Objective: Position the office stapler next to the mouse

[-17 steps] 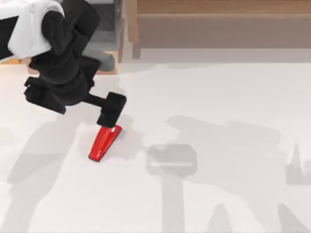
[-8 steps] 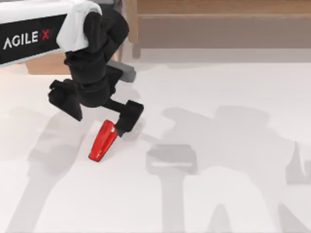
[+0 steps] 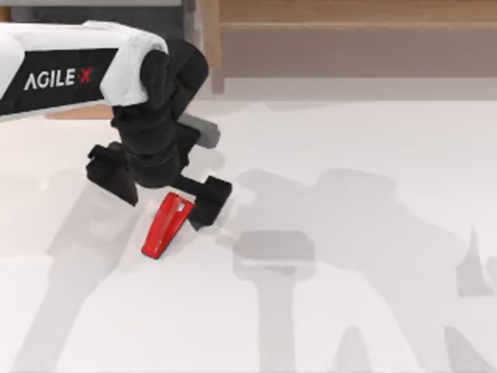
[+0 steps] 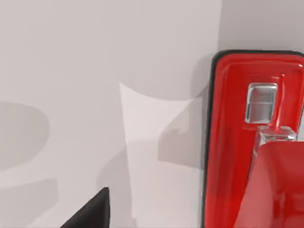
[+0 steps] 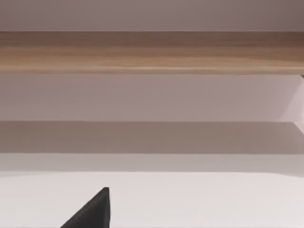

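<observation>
On pale table (image 3: 373, 155) | left pincer (image 3: 186, 203) over red stapler (image 3: 165, 227), grip unclear | wooden rail (image 3: 349, 12) behind

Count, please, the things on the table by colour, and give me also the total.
Red: 1, the office stapler, lying flat on the white table by the left end effector
Pale grey: none, only a faint shadow to the stapler's right
Total: 1
</observation>
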